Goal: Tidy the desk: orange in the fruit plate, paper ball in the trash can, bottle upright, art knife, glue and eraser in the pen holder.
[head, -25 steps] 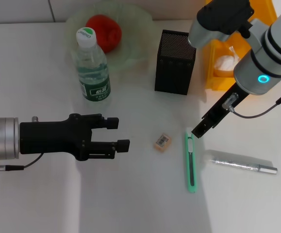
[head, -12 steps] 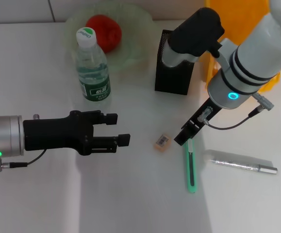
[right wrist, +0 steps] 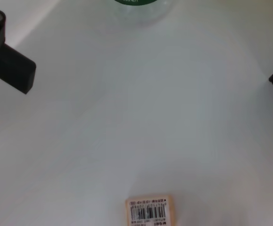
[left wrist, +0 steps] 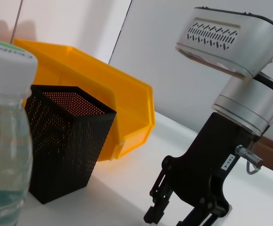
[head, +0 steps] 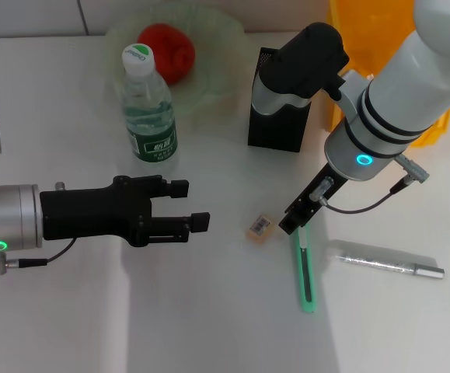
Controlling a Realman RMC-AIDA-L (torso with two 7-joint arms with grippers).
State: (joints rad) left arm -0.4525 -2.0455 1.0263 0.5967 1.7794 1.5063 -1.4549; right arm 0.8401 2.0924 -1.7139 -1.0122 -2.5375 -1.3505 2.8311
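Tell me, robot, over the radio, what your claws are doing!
Right claw low over the green art knife's top end, eraser beside. Left claw open, empty, hovering near the upright bottle. Nothing blocking.

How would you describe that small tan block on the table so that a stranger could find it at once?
Start at the black mesh pen holder and come toward the table's near edge. Just beside the right gripper lies the eraser, flat on the white table. Unlike the long green art knife and silvery glue stick nearby, it is short, tan and barcoded.

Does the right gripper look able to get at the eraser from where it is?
Probably yes: the right gripper hangs beside the eraser, with bare table around it and nothing between them.
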